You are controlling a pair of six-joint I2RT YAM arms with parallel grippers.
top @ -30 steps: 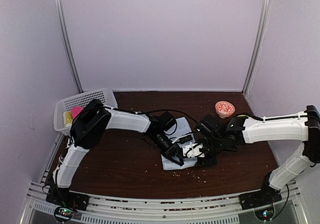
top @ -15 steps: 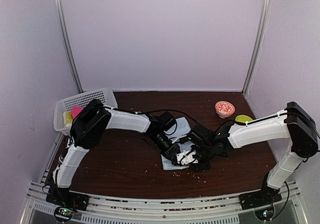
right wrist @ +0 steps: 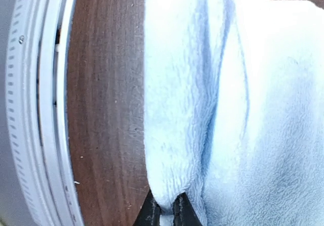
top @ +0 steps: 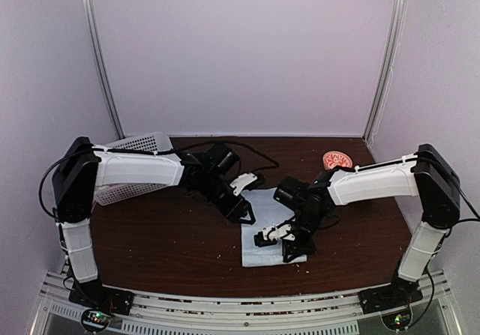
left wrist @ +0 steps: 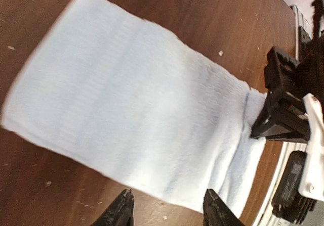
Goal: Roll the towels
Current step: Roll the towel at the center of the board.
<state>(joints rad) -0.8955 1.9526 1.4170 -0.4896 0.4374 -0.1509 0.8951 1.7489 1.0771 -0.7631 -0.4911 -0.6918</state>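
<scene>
Item: pale blue towel (top: 264, 226), flat on table (top: 165, 245) | right gripper (right wrist: 164, 209): pinched tight on its folded near edge | left gripper (left wrist: 169, 215): fingers spread, empty

In the right wrist view the pale blue rectangular cloth towel (right wrist: 243, 109) runs off the top, right and bottom edges. Of the right gripper (right wrist: 165, 212) only two dark tips show at the bottom edge, pinched on the towel's folded rim. In the left wrist view the towel's end farthest from the right gripper is blurred, and the left gripper (left wrist: 167, 212) shows just two parted tips below the towel. From above, the white plastic mesh basket (top: 146, 142), well left of the towel, is half hidden behind the left arm.
</scene>
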